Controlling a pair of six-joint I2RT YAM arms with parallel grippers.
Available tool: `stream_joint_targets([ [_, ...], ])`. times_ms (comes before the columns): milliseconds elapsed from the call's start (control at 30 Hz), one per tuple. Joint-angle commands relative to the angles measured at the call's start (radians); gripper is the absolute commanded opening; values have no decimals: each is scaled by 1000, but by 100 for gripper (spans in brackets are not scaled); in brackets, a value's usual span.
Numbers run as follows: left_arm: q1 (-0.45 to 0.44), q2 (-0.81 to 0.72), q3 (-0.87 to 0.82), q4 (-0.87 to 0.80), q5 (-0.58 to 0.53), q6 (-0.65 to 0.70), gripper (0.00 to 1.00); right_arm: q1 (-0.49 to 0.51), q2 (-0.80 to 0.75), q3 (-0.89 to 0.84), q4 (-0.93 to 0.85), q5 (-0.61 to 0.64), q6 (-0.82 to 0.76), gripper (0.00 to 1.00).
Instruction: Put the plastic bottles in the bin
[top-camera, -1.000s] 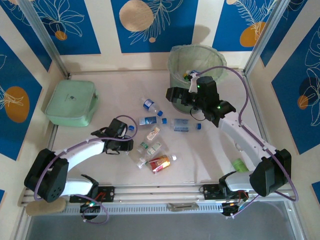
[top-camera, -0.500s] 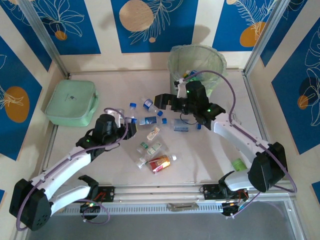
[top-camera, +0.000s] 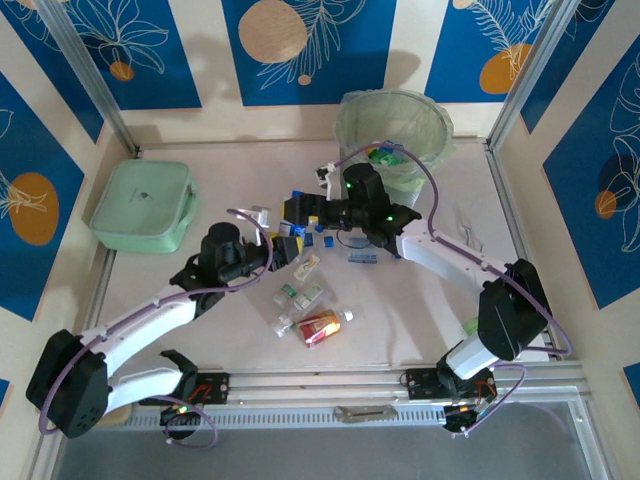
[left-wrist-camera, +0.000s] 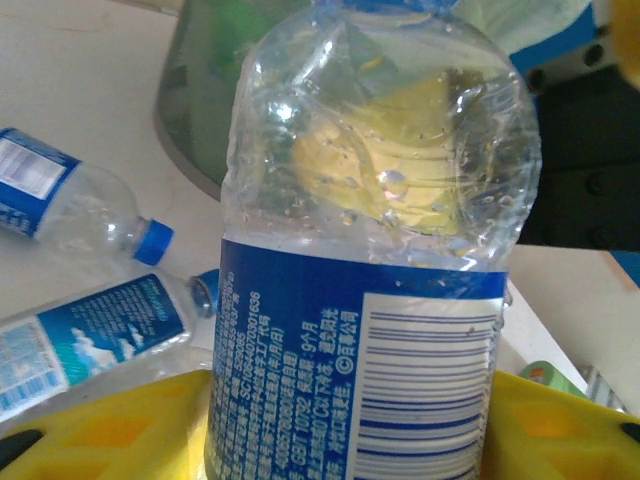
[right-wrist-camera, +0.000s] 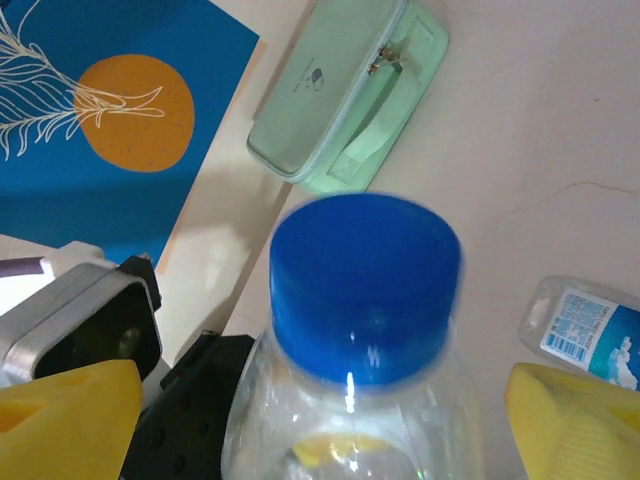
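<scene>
At about 9 o'clock on the desk (top-camera: 230, 165) lies a flat mint-green case (top-camera: 142, 205), which is not part of the job. The left arm (top-camera: 150, 315) reaches in from 7 o'clock towards the middle. Its jaws are clenched across the label band of a clear bottle (left-wrist-camera: 370, 300) and hold it off the desk.

Just below that, at 6 o'clock from the held bottle, a loose cluster of bottles (top-camera: 310, 305) rests on the desk, with a red-orange one (top-camera: 322, 325) among them. Two more blue-labelled bottles (left-wrist-camera: 90, 335) lie beside the bin's base in the left wrist view.

The right arm (top-camera: 440, 250) comes in from 3 o'clock. Its jaws are released and stand wide on either side of the blue cap (right-wrist-camera: 365, 290), with a gap on both sides. It looks like a hand-over.

The bin (top-camera: 345, 135) stands at about 1 o'clock and already holds some bottles.

The bottle looks empty apart from droplets, so it is probably very light. Its wall is thin and dimpled and should buckle under a hard squeeze, and the smooth plastic may slip. The neck just under the cap is likely the stiffest part and the best place to take hold. The label band would be the next best.
</scene>
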Motion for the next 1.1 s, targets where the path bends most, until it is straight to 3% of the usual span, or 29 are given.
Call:
stream_joint_targets([
  [0,-23,-5,9,76,22,-14,53,9,19,31,17,-28,8,93],
  [533,-39,-19,11,73,-5,-4,57,19,34,32,-13,-24,-6,65],
  [900,-40,-53,-17,60,-58,-10,90,10,27,27,-25,15,-7,58],
  [1067,-37,-101,-57,33,-190,-45,99,-17,7,13,-60,57,-17,57],
])
